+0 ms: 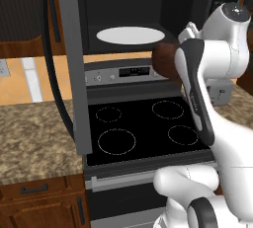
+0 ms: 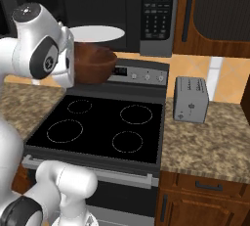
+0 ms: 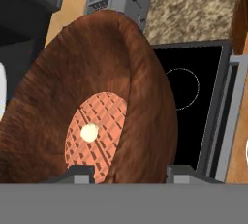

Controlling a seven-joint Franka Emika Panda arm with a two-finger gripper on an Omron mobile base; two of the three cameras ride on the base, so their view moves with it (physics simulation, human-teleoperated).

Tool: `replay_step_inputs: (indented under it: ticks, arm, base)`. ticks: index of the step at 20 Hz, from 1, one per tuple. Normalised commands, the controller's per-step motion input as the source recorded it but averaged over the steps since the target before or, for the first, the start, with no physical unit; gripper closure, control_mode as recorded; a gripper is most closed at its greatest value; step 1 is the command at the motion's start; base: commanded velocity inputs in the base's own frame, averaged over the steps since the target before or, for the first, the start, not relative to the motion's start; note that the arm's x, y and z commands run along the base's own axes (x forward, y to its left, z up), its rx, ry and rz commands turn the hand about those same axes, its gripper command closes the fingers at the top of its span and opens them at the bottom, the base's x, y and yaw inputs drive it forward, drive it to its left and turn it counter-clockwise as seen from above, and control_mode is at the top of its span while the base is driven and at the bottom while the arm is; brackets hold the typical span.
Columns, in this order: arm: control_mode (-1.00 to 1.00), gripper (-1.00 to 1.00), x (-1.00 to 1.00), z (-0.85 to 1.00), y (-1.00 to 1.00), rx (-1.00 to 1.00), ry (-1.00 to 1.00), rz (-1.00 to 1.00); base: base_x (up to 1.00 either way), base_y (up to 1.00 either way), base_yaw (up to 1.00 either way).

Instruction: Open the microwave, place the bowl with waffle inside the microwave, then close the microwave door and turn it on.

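Between pincer (image 3: 130,173) fingers: bowl (image 3: 82,87) rim

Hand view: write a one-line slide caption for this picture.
Gripper grips the rim of the bowl, waffle inside, above the stove.

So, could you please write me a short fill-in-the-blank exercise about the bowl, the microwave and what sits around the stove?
1. The waffle lies inside the brown ____.
2. The microwave door stands ____, showing the white turntable.
3. On the counter right of the stove stands a silver ____.
4. The gripper is shut on the bowl's ____.

Missing words: bowl; open; toaster; rim
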Motion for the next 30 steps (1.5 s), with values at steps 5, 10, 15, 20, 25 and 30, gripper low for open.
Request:
replay_step_inputs:
  ticks: [5, 10, 15, 20, 25, 30]
  arm:
    - [-1.0, 1.0, -0.17, 0.47, 0.0, 0.0, -0.37, 0.05]
    - [-1.0, 1.0, 0.0, 0.46, 0.0, -0.01, -0.31, 0.1]
    - [-1.0, 1.0, 0.12, 0.08, 0.04, -0.13, -0.05, 0.08]
    - [-1.0, 1.0, 0.45, 0.19, 0.01, -0.07, -0.01, 0.05]
    - [-1.0, 1.0, 0.81, 0.31, 0.04, 0.0, 0.04, 0.0]
    - [-1.0, 1.0, 0.88, 0.09, 0.1, 0.0, 0.06, 0.01]
  base:
    - [0.0, 0.0, 0.0]
    - [0.0, 0.0, 0.0]
    - [0.0, 0.0, 0.0]
    - [0.0, 0.0, 0.0]
    - [0.0, 0.0, 0.0]
    - [0.0, 0.0, 0.0]
